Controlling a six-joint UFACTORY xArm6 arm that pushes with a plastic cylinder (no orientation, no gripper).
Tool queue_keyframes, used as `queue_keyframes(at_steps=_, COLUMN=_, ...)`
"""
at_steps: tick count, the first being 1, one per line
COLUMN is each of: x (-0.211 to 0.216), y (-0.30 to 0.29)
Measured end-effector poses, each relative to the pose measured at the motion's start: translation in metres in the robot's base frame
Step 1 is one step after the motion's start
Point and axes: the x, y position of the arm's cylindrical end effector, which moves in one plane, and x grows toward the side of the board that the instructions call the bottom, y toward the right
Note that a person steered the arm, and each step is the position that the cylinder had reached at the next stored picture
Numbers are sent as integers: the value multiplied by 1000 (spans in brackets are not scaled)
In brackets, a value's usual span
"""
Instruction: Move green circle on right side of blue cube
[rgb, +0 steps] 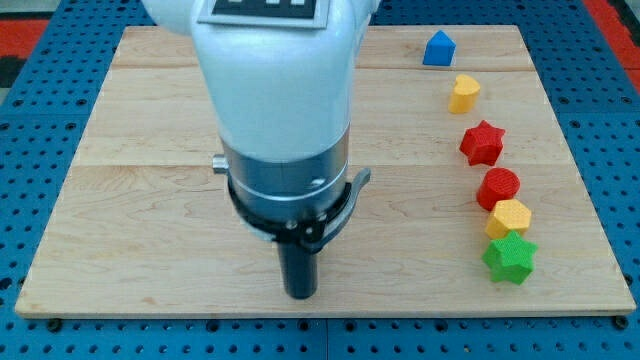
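My tip (301, 294) rests on the bare wooden board (130, 250), holding and touching nothing. Far to its right runs a column of blocks: green star (510, 258) nearest, then yellow hexagon (510, 217), red circle (498, 187), red star (482, 143), yellow block (464, 94), and blue cube (438, 49) farthest. No green circle is visible.

A: What colours are the blocks?

B: The blue block (438, 49) comes first. Then a yellow block (464, 93), a red star (482, 143), a red round block (497, 187), another yellow block (509, 217) and a green star (510, 258).

A: And the surface (140, 150)?

B: Light brown wood, with a blue bumpy mat (30, 110) around it. The arm (275, 90) is white, with a black rod (299, 265).
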Motion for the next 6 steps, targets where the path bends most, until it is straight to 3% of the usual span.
queue_keyframes(at_steps=2, x=-57, y=6)
queue_keyframes(at_steps=5, x=-191, y=-6)
queue_keyframes(at_steps=6, x=-216, y=24)
